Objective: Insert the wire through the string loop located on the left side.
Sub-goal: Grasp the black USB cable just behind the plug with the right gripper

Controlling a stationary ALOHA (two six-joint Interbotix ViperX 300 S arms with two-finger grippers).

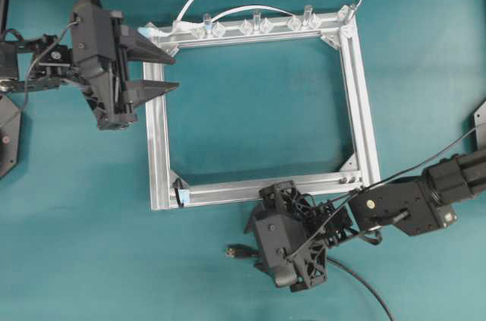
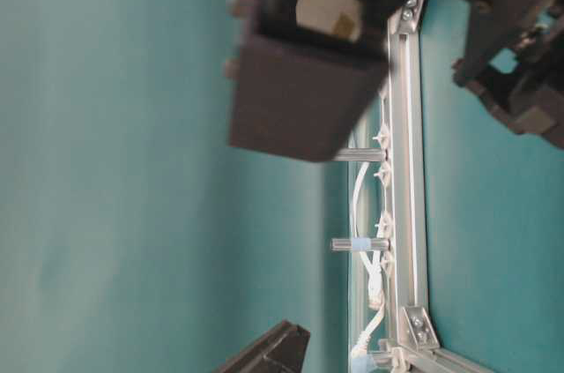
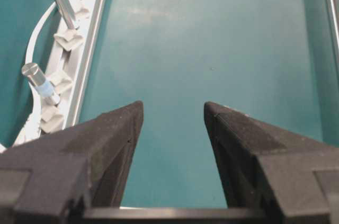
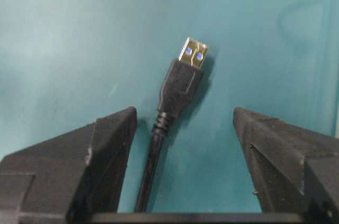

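Teal worktop. Right end effector spread wide, straddling thin black wire's USB plug lying between fingers, ungripped; positioned for pickup. Left end effector parted, empty.

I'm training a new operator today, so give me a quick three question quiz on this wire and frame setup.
1. True or false: the right hand is already clamped on the wire.
2. Which corner of the aluminium frame carries the string loop in the overhead view? A) top right B) bottom left C) bottom right
3. Fill in: the jaws of the left hand are ____ with nothing between them.

Key: 1 false, its jaws stand open on either side of the plug, which lies on the table. 2 B. 3 open.
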